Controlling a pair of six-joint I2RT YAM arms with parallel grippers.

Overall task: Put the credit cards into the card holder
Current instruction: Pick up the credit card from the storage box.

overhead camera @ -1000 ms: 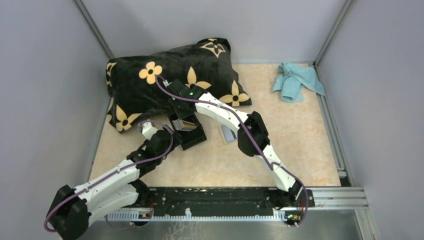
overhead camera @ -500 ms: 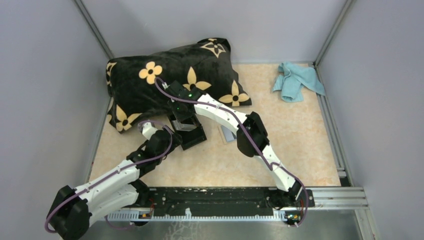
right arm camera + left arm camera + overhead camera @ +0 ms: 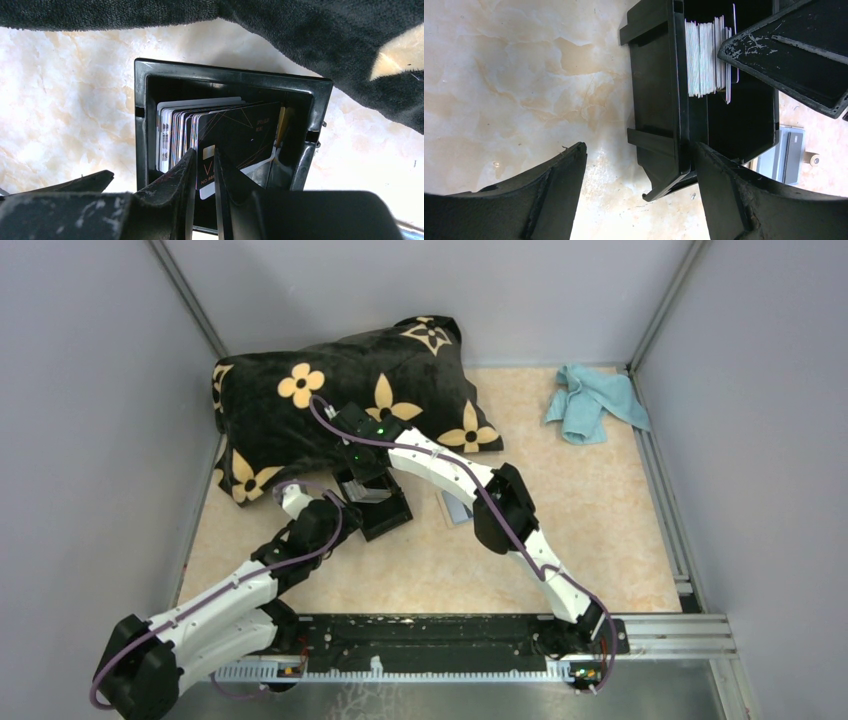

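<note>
The black card holder lies open on the table in front of the pillow, with a row of cards standing in its ribbed slots. My right gripper hangs over it with its jaws a narrow gap apart. A black credit card leans inside the holder, its near end showing in that gap. My left gripper is open wide, its fingers either side of the holder's near corner, the left finger off it. A grey and wooden object lies flat on the table right of the holder.
A big black pillow with yellow flowers lies at the back left, its edge just beyond the holder. A light blue cloth is bunched at the back right corner. Grey walls enclose the table on three sides.
Pale cards still show under my right gripper; that gripper has shifted slightly over the holder. My left arm has barely moved.
</note>
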